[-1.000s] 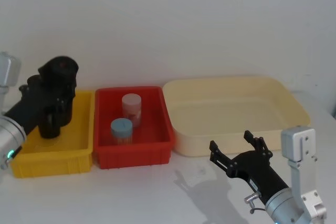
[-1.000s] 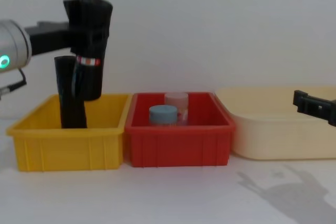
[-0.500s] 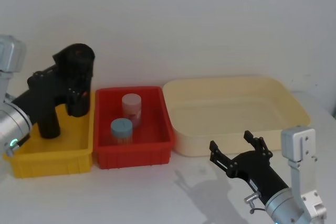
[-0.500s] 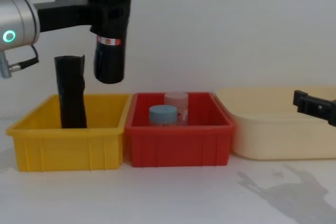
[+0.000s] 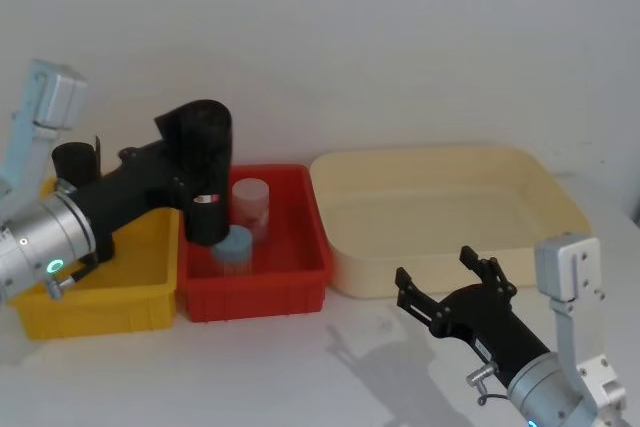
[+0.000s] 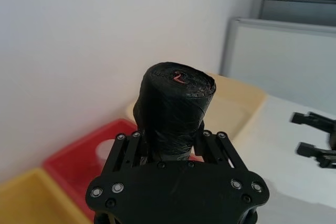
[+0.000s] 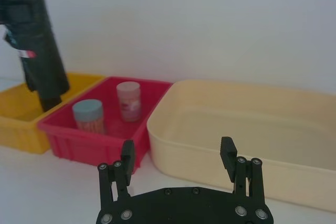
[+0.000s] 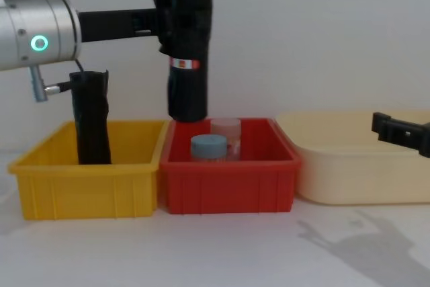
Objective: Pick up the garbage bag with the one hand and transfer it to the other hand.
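The left gripper [image 8: 165, 22] is clamped on the garbage bag [image 8: 187, 89], with its fingers [image 6: 212, 145] pressed against both sides of the roll's upper part. It reaches in from the left on a silver arm whose ring glows green. The bag hangs upright in the air, its top end above the fingers and its longer lower part below them. A small red-and-white label [image 8: 185, 64] circles the roll just under the grip. The bag's lower end is over the far left part of the red bin [image 8: 228, 183], about level with the rim in the chest view, and close to the two jars inside. One jar has a blue lid [image 8: 208, 144] and the other, farther back, a pink lid [image 8: 226, 128]. Whether the bag touches either jar cannot be told.

To the left of the red bin and touching it is a yellow bin [image 8: 87, 183], where a plain black roll [image 8: 91, 122] stands upright. To the right of the red bin is a wide cream tray [image 8: 356, 173].

The right gripper [image 5: 435, 267] is at the near right, low over the white table [image 8: 222, 247] in front of the cream tray. Its fingers [image 7: 228, 150] are spread wide apart and hold nothing, and they point toward the bins.
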